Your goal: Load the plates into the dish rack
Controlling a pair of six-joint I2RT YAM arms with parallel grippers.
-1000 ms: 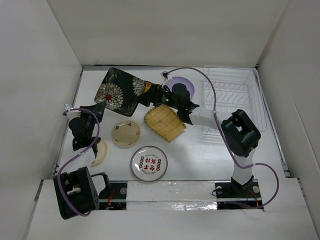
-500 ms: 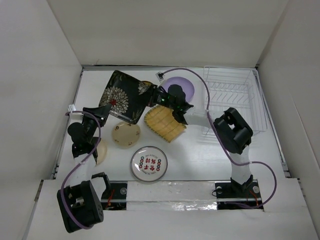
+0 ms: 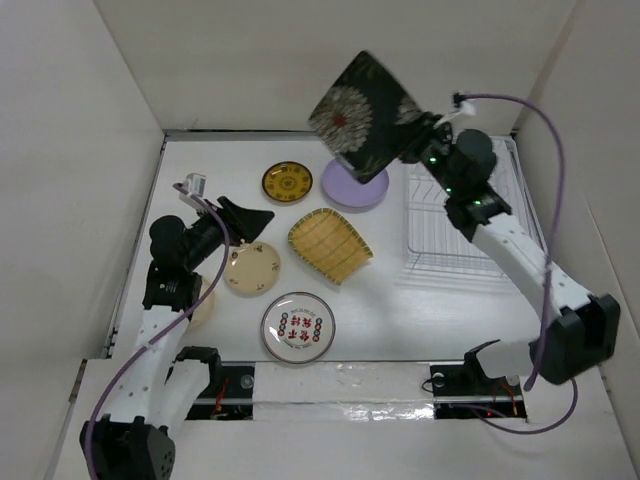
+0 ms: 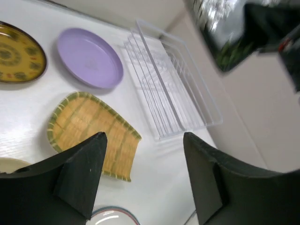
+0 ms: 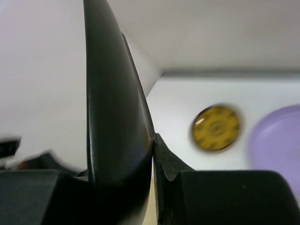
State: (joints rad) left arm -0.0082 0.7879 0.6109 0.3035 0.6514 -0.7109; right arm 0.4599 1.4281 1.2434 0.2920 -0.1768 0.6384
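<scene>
Top external view: the white table (image 3: pixel 400 310) carries the dish rack (image 3: pixel 465 215) along its right side, a white wire frame with rows of upright tines, and every plate in sight is outside it. The biggest plate, a black squarish plate (image 3: pixel 362 113) with white chrysanthemum blooms, is raised in the air and tilted, left of the rack's far end and overlapping the lavender plate (image 3: pixel 352 190) in this view. The right gripper (image 3: pixel 420 135) clamps its right edge, and the right wrist view shows that dark rim pinched tight between the fingers. The yellow ribbed plate (image 3: pixel 330 245) lies flat near the middle of the table, with the lavender plate just beyond it. The white plate with red characters (image 3: pixel 298 328) sits near the front edge. The cream plate with floral specks (image 3: pixel 251 268) lies left of the yellow one. The brown-and-yellow plate (image 3: pixel 287 182) sits left of the lavender one. The plain cream plate (image 3: pixel 205 303) is partly hidden under the left arm. The left gripper (image 4: pixel 143 140) hangs above the speckled plate, its fingers spread wide with nothing between them.
</scene>
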